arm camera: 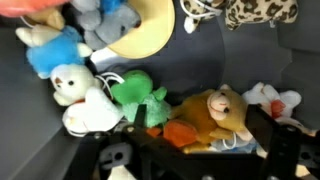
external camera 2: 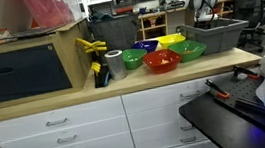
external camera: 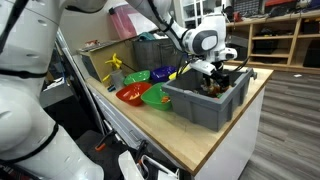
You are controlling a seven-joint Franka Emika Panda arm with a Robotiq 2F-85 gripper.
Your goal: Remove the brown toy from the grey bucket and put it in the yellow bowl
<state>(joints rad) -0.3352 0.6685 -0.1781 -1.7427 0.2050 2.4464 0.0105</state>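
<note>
The brown toy [arm camera: 215,112], a small brown-orange plush bear, lies on the floor of the grey bucket [external camera: 205,105] among other soft toys. In the wrist view my gripper [arm camera: 205,138] is open, with one dark finger on each side of the toy. In both exterior views the arm reaches down into the bucket [external camera 2: 217,36] and in one of them the bucket wall hides the fingers. The yellow bowl [external camera 2: 172,40] stands next to the bucket among the other bowls, and it also shows in an exterior view [external camera: 164,73].
A red bowl [external camera 2: 161,61], a green bowl [external camera 2: 189,49] and a blue bowl [external camera 2: 148,47] stand on the wooden counter [external camera 2: 124,83]. In the bucket lie a green toy [arm camera: 135,95], a white toy [arm camera: 80,100] and a blue toy [arm camera: 50,50]. A grey roll [external camera 2: 115,63] stands by a dark box [external camera 2: 22,71].
</note>
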